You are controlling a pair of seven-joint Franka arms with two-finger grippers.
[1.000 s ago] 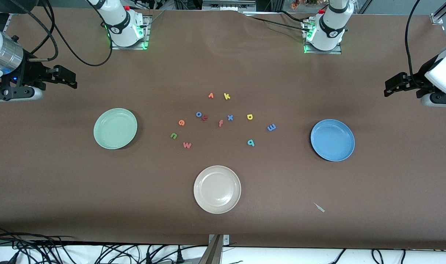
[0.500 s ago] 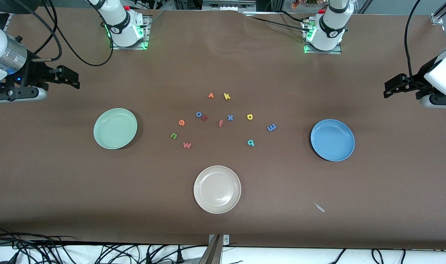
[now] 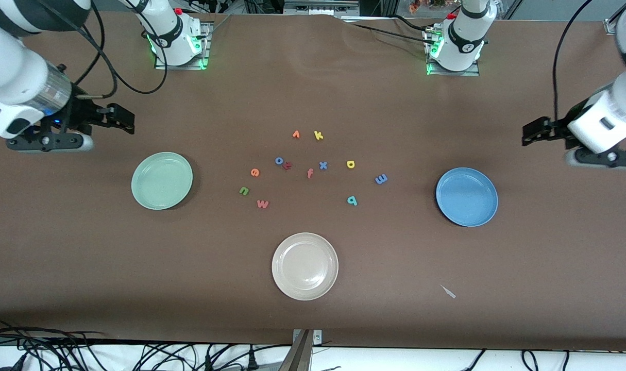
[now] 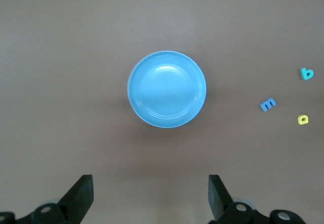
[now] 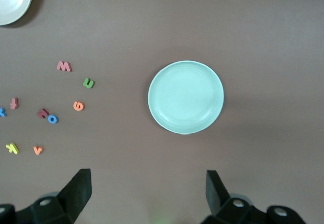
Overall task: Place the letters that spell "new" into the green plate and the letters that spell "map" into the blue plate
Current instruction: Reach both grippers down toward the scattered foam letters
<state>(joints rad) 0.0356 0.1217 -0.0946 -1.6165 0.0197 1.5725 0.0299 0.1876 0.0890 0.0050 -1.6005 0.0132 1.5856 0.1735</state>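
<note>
**Foam letters lay loose between two bare plates, both grippers spread and holding nothing**

Foam in six or so colours sat scattered at the middle of the brown table [image 3: 86, 257]. The green n [image 3: 244, 191], the orange e [image 3: 254, 172] and the salmon-red w [image 3: 262, 204] formed a small cluster toward the right arm's end, just beside the green plate [image 3: 162, 180] but apart from it. The e lay turned so it read upside down from the front camera; the n read upright, as did the w, its long axis running along the table's length.

The blue m [image 3: 381, 179], the yellow a [image 3: 351, 164] and the teal p [image 3: 352, 200] lay toward the left arm's end, near the blue plate [image 3: 467, 197]. The m lay slightly tilted, nearest that plate; the p was the closest of the three to the front camera.

Between the two groups sat a blue o [image 3: 279, 161] touching a dark red letter [image 3: 287, 165], a salmon f [image 3: 309, 173] and a blue x [image 3: 323, 165]. Farther from the camera lay an orange v [image 3: 295, 134] and a yellow k [image 3: 318, 135]. A beige-white plate [image 3: 305, 266] stood nearest the camera, with a small pale scrap [image 3: 448, 291] well apart from it.

The right gripper [image 3: 123, 120] hung over bare table beside the green plate, fingers wide apart and empty. The left gripper [image 3: 534, 132] hung near the blue plate, likewise spread and empty.
</note>
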